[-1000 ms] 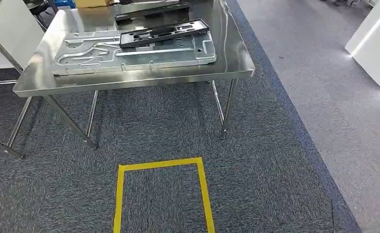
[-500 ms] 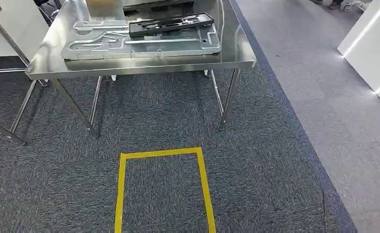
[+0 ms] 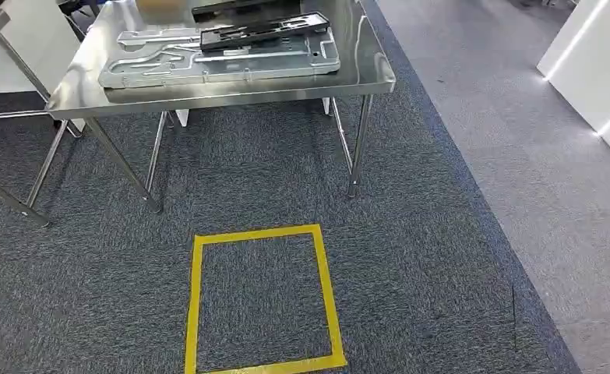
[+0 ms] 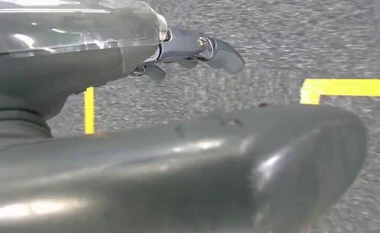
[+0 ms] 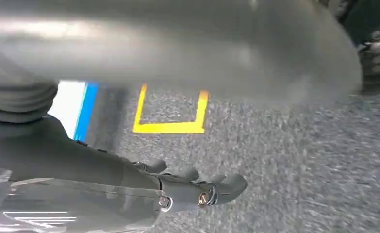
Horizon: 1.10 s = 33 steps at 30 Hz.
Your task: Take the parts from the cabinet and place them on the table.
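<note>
1. A stainless-steel table (image 3: 208,92) with thin metal legs stands on the dark blue-grey carpet (image 3: 270,171), at the far end of the head view.
2. On the tabletop lies a large flat silver sheet-metal panel with pressed channels (image 3: 169,66); it runs along the table's near edge and covers most of its width.
3. A black rectangular plastic frame (image 3: 264,33) lies on top of that silver panel, towards the table's right end, slightly skewed to the panel's long side.
4. A second dark flat part (image 3: 239,8) lies further back, near the table's far edge; the top of the head view cuts it off.
5. A square outline of yellow tape (image 3: 195,304) is stuck to the carpet, on the near side of the table and well apart from its legs.
6. To the right of the carpet lies a lighter grey floor (image 3: 520,156), with a white cabinet-like body (image 3: 590,62) at the far right.
7. The left hand (image 4: 197,48) hangs over the carpet beside the yellow tape; its dark fingers (image 4: 226,53) are stretched out with a slight curl and hold nothing.
8. The right hand (image 5: 192,187) likewise hangs over the carpet, its fingers (image 5: 231,184) extended and a little apart, with nothing in them.
</note>
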### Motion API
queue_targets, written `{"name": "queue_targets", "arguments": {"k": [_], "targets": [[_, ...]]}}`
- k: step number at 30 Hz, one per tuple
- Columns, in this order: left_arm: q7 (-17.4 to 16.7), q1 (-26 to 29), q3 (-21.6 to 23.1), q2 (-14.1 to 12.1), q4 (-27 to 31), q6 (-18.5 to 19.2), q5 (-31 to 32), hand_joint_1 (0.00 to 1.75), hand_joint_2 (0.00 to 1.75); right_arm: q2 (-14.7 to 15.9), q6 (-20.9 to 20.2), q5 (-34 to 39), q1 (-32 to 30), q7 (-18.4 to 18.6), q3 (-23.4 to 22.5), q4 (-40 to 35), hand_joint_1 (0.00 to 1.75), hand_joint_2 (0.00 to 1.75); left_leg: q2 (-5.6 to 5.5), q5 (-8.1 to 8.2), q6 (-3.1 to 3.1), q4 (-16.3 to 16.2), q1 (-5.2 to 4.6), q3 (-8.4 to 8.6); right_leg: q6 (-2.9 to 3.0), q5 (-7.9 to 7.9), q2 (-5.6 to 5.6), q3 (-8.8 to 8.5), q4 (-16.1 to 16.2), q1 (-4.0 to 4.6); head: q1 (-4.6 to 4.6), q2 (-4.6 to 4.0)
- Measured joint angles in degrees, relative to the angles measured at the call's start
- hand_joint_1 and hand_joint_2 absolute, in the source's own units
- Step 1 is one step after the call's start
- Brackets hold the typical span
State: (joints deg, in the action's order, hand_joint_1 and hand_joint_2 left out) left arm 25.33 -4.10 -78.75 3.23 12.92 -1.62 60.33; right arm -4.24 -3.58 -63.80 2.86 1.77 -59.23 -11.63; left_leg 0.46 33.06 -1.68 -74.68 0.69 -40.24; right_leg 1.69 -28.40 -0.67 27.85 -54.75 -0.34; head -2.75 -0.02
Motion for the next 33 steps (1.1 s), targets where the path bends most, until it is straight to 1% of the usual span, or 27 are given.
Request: {"name": "queue_targets", "arguments": {"k": [1,2,3,4,5,6,7,8,9,10,11,13,14,15,16,17,18,19,20,22,23,24,25,27,30,32,33], "targets": [[-0.2,0.0,0.0,0.0,0.0,-0.1,0.0,0.00,0.00,0.0,-0.1,0.0,0.0,0.0,0.0,0.0,0.00,1.75,0.00,-1.56,-0.12,1.3,0.14,1.46,-0.15,0.22,0.01,0.51,-0.3,-0.03,0.00,0.00],[-0.3,0.0,0.0,0.0,0.0,-0.2,0.0,0.00,0.00,0.0,-0.1,0.0,0.0,0.1,-0.1,0.0,0.00,1.75,0.01,-3.34,-0.11,5.4,0.23,4.32,-0.29,0.33,0.05,0.95,-0.6,-0.09,0.00,0.00],[-0.3,-0.1,0.0,0.0,0.0,-0.2,0.1,0.00,0.00,0.0,-0.2,0.0,0.0,0.2,-0.1,0.0,0.00,1.75,0.01,-4.90,0.04,11.2,0.29,8.20,-0.40,0.40,0.06,1.23,-0.9,-0.13,0.00,0.00],[-0.3,-0.2,0.0,0.0,0.0,-0.2,0.2,0.00,0.00,-0.1,-0.2,-0.1,0.1,0.4,-0.1,0.0,0.00,1.75,-0.03,-5.31,0.31,16.5,0.28,11.63,-0.58,0.46,0.05,1.36,-1.2,-0.13,0.00,0.00],[-0.5,-0.3,0.0,0.0,0.0,-0.2,0.2,0.00,0.00,-0.1,-0.2,-0.1,0.1,0.5,-0.1,0.0,0.00,1.75,-0.15,-4.09,0.81,18.9,0.02,13.21,-0.95,0.53,-0.01,1.77,-1.3,0.10,0.00,0.00],[-0.5,-0.3,0.0,0.0,0.0,-0.2,0.2,0.00,0.00,-0.1,-0.2,-0.2,0.1,0.6,-0.1,0.0,0.00,1.75,-0.16,-4.67,1.25,18.5,-0.21,12.48,-1.33,0.75,0.01,1.73,-1.3,0.10,0.02,0.00],[-0.6,-0.3,0.0,0.0,0.0,-0.2,0.3,0.00,0.00,-0.1,-0.2,-0.2,0.1,0.6,-0.1,0.0,0.00,1.75,-0.12,-4.31,1.55,18.8,-0.24,12.36,-1.60,0.87,0.02,1.81,-1.4,0.08,0.02,0.00],[-0.7,-0.2,0.0,0.0,0.0,-0.2,0.2,0.00,0.00,-0.1,-0.2,-0.2,0.1,0.7,-0.1,0.0,0.00,1.75,-0.12,-4.45,1.79,18.7,-0.32,12.17,-1.96,1.09,0.02,1.83,-1.3,0.04,0.02,0.00],[-0.7,-0.2,0.0,-0.1,0.0,-0.2,0.2,0.00,0.00,-0.1,-0.2,-0.2,0.1,0.7,-0.1,0.0,0.00,1.75,-0.14,-4.82,2.36,19.2,0.07,12.04,-2.35,1.03,0.03,1.87,-1.4,0.22,0.02,0.00],[-0.8,-0.2,0.0,0.0,0.0,-0.2,0.2,0.00,0.00,-0.1,-0.2,-0.3,0.1,0.7,-0.1,0.0,0.00,1.75,0.12,-5.23,2.74,19.4,0.21,12.23,-2.66,0.16,0.21,2.24,-2.4,-0.10,0.02,0.00],[-0.8,-0.3,0.0,0.0,0.0,-0.2,0.2,0.00,0.00,0.0,-0.2,-0.4,0.1,0.7,-0.1,0.0,0.00,1.75,0.10,-5.43,3.11,19.4,0.14,11.88,-2.86,-2.06,0.30,3.48,-5.1,-0.06,0.02,0.00],[-0.8,-0.2,0.0,0.0,0.0,-0.3,0.0,0.00,0.00,0.0,-0.3,-0.8,0.0,0.7,-0.1,0.0,0.00,1.75,0.17,-5.74,3.53,19.3,-0.10,11.24,-3.04,-7.24,0.43,7.93,-14.7,-0.16,0.02,0.00],[-0.8,-0.2,0.0,-0.1,0.0,-0.3,0.0,0.00,0.00,0.0,-0.3,-0.9,0.0,0.7,-0.1,0.0,0.00,1.75,0.20,-5.83,3.55,19.2,-0.19,10.93,-3.12,-8.52,0.43,9.67,-18.5,-0.21,0.02,0.00],[-0.8,-0.1,0.0,-0.1,0.0,-0.3,0.0,0.00,0.00,0.0,-0.3,-0.9,-0.1,0.7,-0.1,0.1,0.00,1.75,0.19,-5.89,3.53,19.0,-0.26,10.71,-3.12,-8.40,0.43,10.33,-20.1,-0.29,0.02,0.00],[-0.8,-0.1,0.0,-0.1,0.0,-0.3,0.0,0.00,0.00,0.1,-0.3,-1.0,-0.2,0.7,-0.1,0.1,0.00,1.75,0.17,-5.90,3.52,18.8,-0.28,10.59,-3.11,-6.90,0.43,9.51,-18.7,-0.35,0.02,0.00],[-0.8,-0.1,0.0,-0.1,0.0,-0.3,0.0,0.00,0.00,0.1,-0.3,-1.0,-0.2,0.7,-0.1,0.1,0.00,1.75,0.14,-5.88,3.49,18.6,-0.28,10.53,-3.03,-4.34,0.42,7.34,-14.7,-0.39,0.02,0.00],[-0.8,-0.1,0.0,-0.1,0.0,-0.3,0.0,0.00,0.00,0.2,-0.3,-1.0,-0.2,0.7,-0.1,0.1,0.00,1.75,0.11,-5.76,3.32,18.3,-0.27,10.51,-2.86,-1.84,0.42,4.73,-9.6,-0.41,0.02,0.00],[-0.8,-0.1,0.0,0.0,0.0,-0.3,0.0,0.00,0.00,0.2,-0.3,-1.0,-0.2,0.7,-0.1,0.1,0.00,1.75,0.11,-5.60,3.08,18.0,-0.28,10.41,-2.60,0.13,0.41,2.17,-4.7,-0.42,0.02,0.00],[-0.8,-0.2,0.0,0.0,0.0,-0.3,0.0,0.00,0.00,0.2,-0.3,-1.0,-0.1,0.7,-0.1,0.1,0.00,1.75,0.14,-5.37,2.71,17.4,-0.66,10.08,-2.39,-0.72,0.42,1.44,-2.9,-0.19,0.02,0.00],[-0.7,-0.2,0.0,-0.1,0.0,-0.3,0.0,0.00,0.00,0.2,-0.3,-1.0,0.0,0.7,-0.1,0.1,0.00,1.75,0.16,-5.53,2.11,17.2,-0.66,9.66,-1.93,-0.41,0.53,2.00,-2.8,-0.10,0.02,0.00],[-0.7,-0.2,0.0,-0.1,0.0,-0.2,0.0,0.00,0.00,0.2,-0.3,-1.0,-0.1,0.9,-0.1,0.1,0.00,1.75,0.18,-4.98,2.97,17.0,-0.80,9.54,-2.10,-0.27,0.57,2.01,-2.6,-0.25,0.02,0.00],[-0.8,-0.2,0.0,-0.1,0.0,-0.2,0.0,0.00,0.00,0.2,-0.3,-0.9,-0.1,1.3,-0.1,0.1,0.00,1.75,0.20,-5.38,3.17,17.0,-0.75,9.55,-2.04,-0.28,0.61,1.97,-2.6,-0.16,0.00,0.00],[-0.8,-0.2,0.0,-0.1,0.0,-0.2,0.0,0.00,0.00,0.2,-0.3,-0.8,-0.2,1.6,-0.2,0.1,0.00,1.75,0.16,-5.53,2.79,17.2,-0.69,9.56,-1.91,-0.28,0.59,2.00,-2.6,-0.05,0.02,0.00],[-1.1,-0.2,0.0,-0.1,0.0,-0.2,-0.2,0.00,0.00,0.2,-0.1,-0.7,-0.2,2.0,-0.3,0.1,0.00,1.75,0.13,-5.77,2.44,17.4,-0.58,9.53,-1.62,-0.16,0.57,2.12,-2.6,0.05,0.02,0.00],[-1.1,-0.2,0.0,-0.2,0.0,-0.2,-0.2,0.00,0.00,0.2,-0.1,-0.7,-0.2,2.1,-0.3,0.1,0.00,1.75,0.14,-6.03,2.02,17.7,-0.54,9.53,-1.41,-0.06,0.57,2.25,-2.6,0.11,0.02,0.00],[-1.1,-0.2,0.0,-0.2,0.0,-0.2,-0.2,0.00,0.00,0.2,-0.1,-0.7,-0.2,2.1,-0.3,0.1,0.00,1.75,0.13,-6.06,1.96,17.7,-0.52,9.53,-1.34,-0.06,0.57,2.28,-2.7,0.14,0.02,0.00],[-1.2,-0.2,0.0,-0.2,0.0,-0.2,-0.2,0.00,1.75,0.2,-0.1,-0.7,-0.1,2.1,-0.4,0.1,0.00,1.75,0.13,-6.12,1.86,17.7,-0.49,9.53,-1.33,-0.06,0.56,2.27,-2.7,0.15,0.02,0.00]]}}
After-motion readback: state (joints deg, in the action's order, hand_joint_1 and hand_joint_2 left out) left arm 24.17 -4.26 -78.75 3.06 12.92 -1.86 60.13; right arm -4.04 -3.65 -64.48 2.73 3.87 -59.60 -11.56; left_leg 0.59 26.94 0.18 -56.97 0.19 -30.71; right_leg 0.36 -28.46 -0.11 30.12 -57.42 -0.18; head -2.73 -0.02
